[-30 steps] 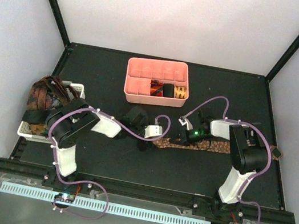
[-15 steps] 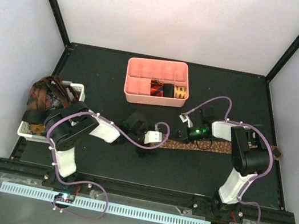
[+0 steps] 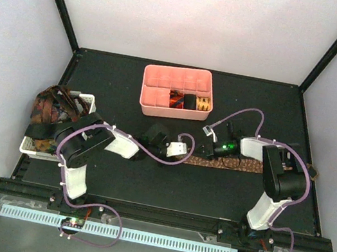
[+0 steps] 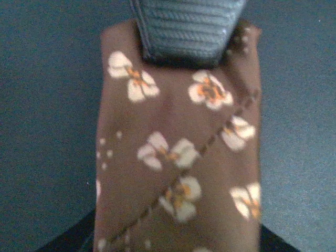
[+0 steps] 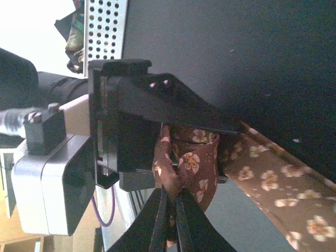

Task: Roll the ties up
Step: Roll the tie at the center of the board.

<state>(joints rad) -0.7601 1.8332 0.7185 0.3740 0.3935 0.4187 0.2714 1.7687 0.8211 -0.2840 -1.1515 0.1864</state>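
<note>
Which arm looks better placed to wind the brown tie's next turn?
Left, probably: left jaws straddle the brown tie at its end, while the right jaws are shut, pinching a fold in place.

Black-and-white arms (image 3: 81, 161), purple cables (image 3: 150, 153), possibly green LED (image 3: 224, 147)

Upper centre of top view: tray (image 3: 178, 70) on table (image 3: 115, 169), rolled ties (image 3: 189, 100) in its lower right compartments. Left edge: basket (image 3: 32, 148), heaped ties (image 3: 51, 105) inside. Below tray: flat tie (image 3: 243, 165) running rightward, left gripper (image 3: 191, 154) and right gripper (image 3: 206, 151) meeting at its left end.
</note>
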